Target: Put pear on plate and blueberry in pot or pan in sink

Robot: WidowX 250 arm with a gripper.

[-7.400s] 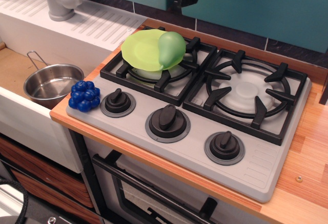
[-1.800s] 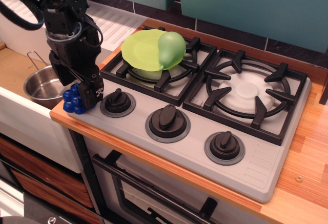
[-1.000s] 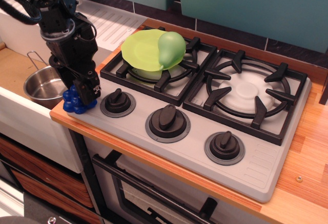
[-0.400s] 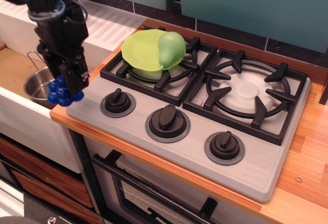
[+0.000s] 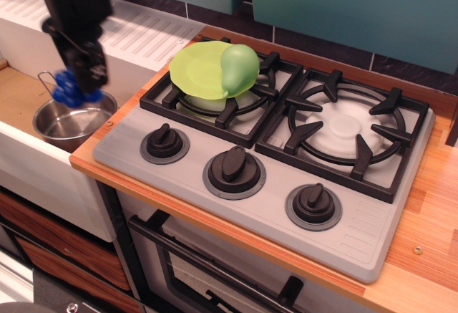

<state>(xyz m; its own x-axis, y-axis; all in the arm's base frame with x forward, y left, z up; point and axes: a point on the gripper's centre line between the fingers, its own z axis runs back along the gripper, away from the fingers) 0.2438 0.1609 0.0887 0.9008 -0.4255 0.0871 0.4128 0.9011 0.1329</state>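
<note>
My gripper (image 5: 77, 84) is shut on the deep-blue blueberry (image 5: 66, 92) and holds it in the air just above the steel pot (image 5: 71, 122), which stands in the sink (image 5: 18, 98). The light-green pear (image 5: 238, 67) lies on the lime-green plate (image 5: 199, 69), which rests on the back left burner of the stove. The black arm comes down from the top left and hides part of the drainboard.
The grey stove top (image 5: 265, 177) has two black burner grates and three black knobs (image 5: 164, 143) along its front. A ribbed white drainboard (image 5: 143, 37) lies behind the sink. A wooden counter (image 5: 429, 205) runs to the right. An oven door is below.
My gripper closed on the blueberry at the stove's front left corner, lifted it and carried it left and up to above the pot. Pear and plate have not moved.
</note>
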